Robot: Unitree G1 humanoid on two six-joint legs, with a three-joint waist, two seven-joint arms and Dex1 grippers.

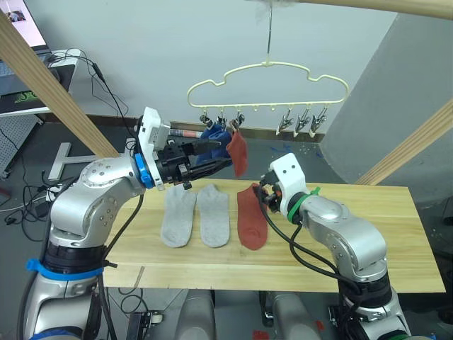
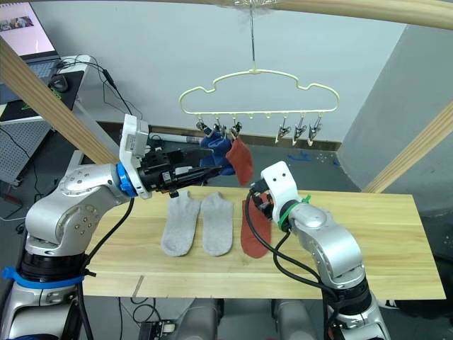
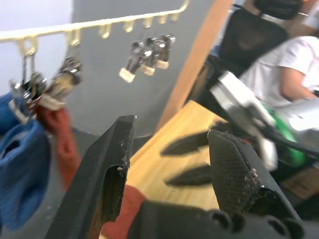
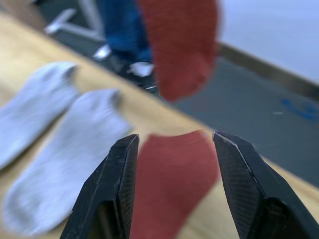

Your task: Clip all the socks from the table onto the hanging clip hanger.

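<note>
The cream clip hanger [image 1: 269, 74] hangs above the table's far edge. Two blue socks [image 1: 214, 134] and one rust red sock [image 1: 239, 153] hang from its left clips; the right clips [image 1: 303, 122] are bare. My left gripper [image 1: 226, 154] is open and holds nothing, its fingertips just beside the hanging red sock [image 3: 56, 132]. On the table [image 1: 368, 227] lie two light grey socks [image 1: 178, 216] [image 1: 214, 214] and a second red sock [image 1: 251, 218]. My right gripper [image 4: 175, 138] is open, low over the far end of that red sock [image 4: 172, 184].
Slanted wooden beams [image 1: 49, 85] [image 1: 417, 145] rise at both sides of the table, and another runs overhead. A desk with a laptop [image 2: 28, 32] and cables stands far left. A person in a white shirt [image 3: 279, 74] sits beyond the table's right.
</note>
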